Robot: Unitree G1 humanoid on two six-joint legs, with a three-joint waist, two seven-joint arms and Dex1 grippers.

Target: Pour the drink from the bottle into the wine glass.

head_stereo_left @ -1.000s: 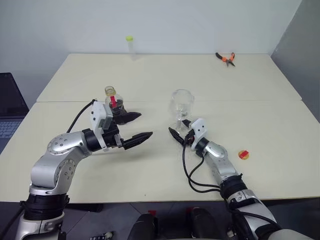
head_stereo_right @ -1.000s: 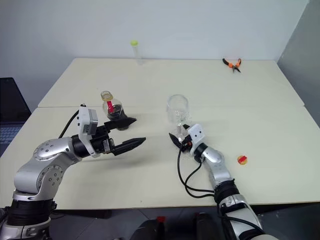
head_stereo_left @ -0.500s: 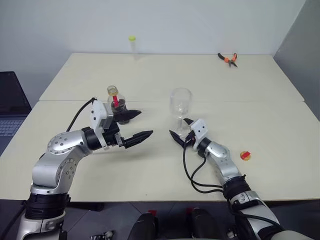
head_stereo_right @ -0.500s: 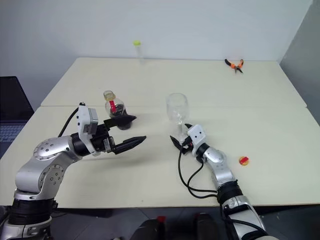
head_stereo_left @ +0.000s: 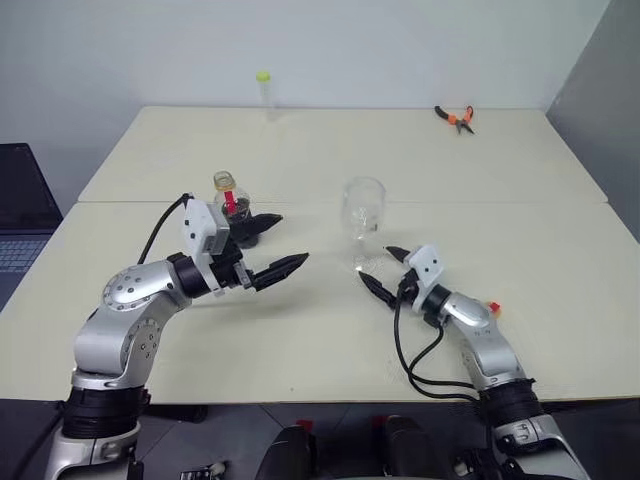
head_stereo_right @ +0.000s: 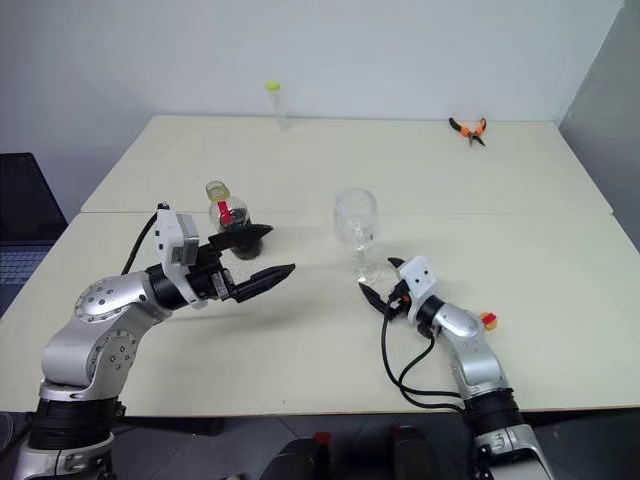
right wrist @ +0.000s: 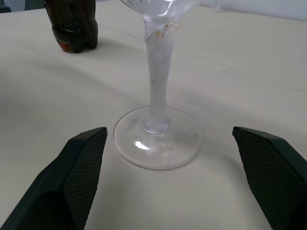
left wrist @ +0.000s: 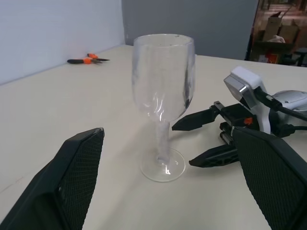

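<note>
A pale tabletop (head_stereo_left: 300, 340) holds a clear stemmed wine glass (head_stereo_left: 363, 220) standing upright near its middle, empty. To the robot's left of it, well apart, stands a small squat plastic bottle (head_stereo_left: 232, 212) with a red neck label, its cap off and the dark drink (head_stereo_left: 240, 229) filling its lower body. The left gripper (head_stereo_left: 276, 245) is held level just in front of the bottle, pointing toward the glass, its jaws released and spread wide with nothing between them. The right gripper (head_stereo_left: 384, 270) lies low over the tabletop just beside the glass's foot on the robot's right, jaws likewise released and empty, not touching the glass. A small yellow and red cap (head_stereo_right: 487, 320) lies on the tabletop by the right forearm. At the far edge stand a thin clear tube (head_stereo_left: 263, 92) with a yellow-green cap and, to the right, orange-handled pliers (head_stereo_left: 453, 117).
</note>
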